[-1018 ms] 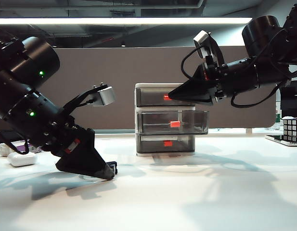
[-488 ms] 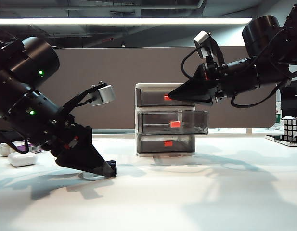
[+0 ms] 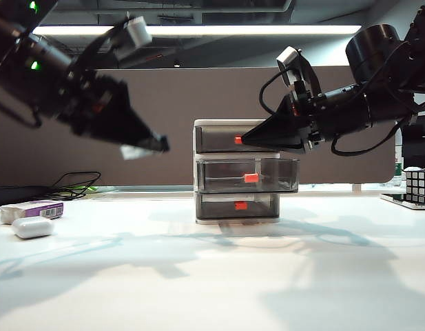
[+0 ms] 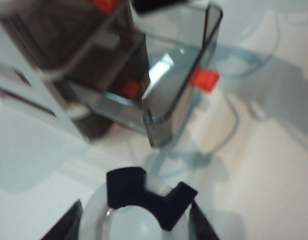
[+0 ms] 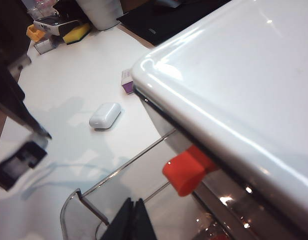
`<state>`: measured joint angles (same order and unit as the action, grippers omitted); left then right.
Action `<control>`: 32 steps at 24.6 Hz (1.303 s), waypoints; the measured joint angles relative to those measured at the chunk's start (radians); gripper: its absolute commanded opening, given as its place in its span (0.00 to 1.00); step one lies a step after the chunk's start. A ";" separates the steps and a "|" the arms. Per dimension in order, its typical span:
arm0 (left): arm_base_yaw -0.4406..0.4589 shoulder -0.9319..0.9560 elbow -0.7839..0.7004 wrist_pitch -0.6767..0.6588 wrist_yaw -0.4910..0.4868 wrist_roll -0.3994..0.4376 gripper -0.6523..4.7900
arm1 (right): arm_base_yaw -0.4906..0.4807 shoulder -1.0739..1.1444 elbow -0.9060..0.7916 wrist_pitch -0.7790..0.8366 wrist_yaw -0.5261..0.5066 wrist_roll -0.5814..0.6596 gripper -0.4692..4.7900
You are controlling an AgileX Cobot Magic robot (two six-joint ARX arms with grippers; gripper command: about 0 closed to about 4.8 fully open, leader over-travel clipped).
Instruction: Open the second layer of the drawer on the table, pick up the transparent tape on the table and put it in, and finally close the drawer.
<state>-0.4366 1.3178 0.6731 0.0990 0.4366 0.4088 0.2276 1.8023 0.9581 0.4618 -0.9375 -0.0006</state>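
My left gripper (image 3: 156, 145) hangs in the air left of the drawer (image 3: 226, 131), shut on the transparent tape (image 3: 135, 152). In the left wrist view the clear roll (image 4: 139, 222) with its black cutter (image 4: 150, 194) sits between both fingers (image 4: 68, 227). The second layer (image 3: 267, 176) stands pulled out, its red handle (image 3: 251, 178) facing front, and it appears ahead of the tape as an open smoky box (image 4: 181, 75). My right gripper (image 3: 244, 140) is shut, tips at the top drawer's red handle (image 5: 186, 170), above the open layer (image 5: 89, 200); its jaws (image 5: 134, 220) hold nothing.
A white oval case (image 3: 32, 227) and a purple-and-white box (image 3: 36, 209) lie at the table's (image 3: 212, 289) left edge. A Rubik's cube (image 3: 419, 183) stands at the far right. Black cables (image 3: 74, 185) lie at the back left. A grey partition stands behind the cabinet.
My left gripper closed on the tape at the table, then lifted it up to the top drawer's height, still left of the cabinet. The right arm has stayed still.
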 measured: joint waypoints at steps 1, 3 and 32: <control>-0.007 0.000 0.026 -0.008 0.005 -0.002 0.22 | 0.000 0.000 0.000 0.000 0.000 0.000 0.08; -0.048 0.001 0.082 -0.008 0.002 -0.002 0.22 | 0.000 0.000 0.000 0.000 0.000 0.000 0.08; -0.150 0.378 0.386 0.016 -0.055 -0.022 0.70 | 0.005 -0.117 0.000 -0.129 0.126 -0.027 0.08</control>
<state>-0.5865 1.6962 1.0592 0.1154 0.3813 0.3866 0.2325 1.6852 0.9581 0.3332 -0.8116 -0.0273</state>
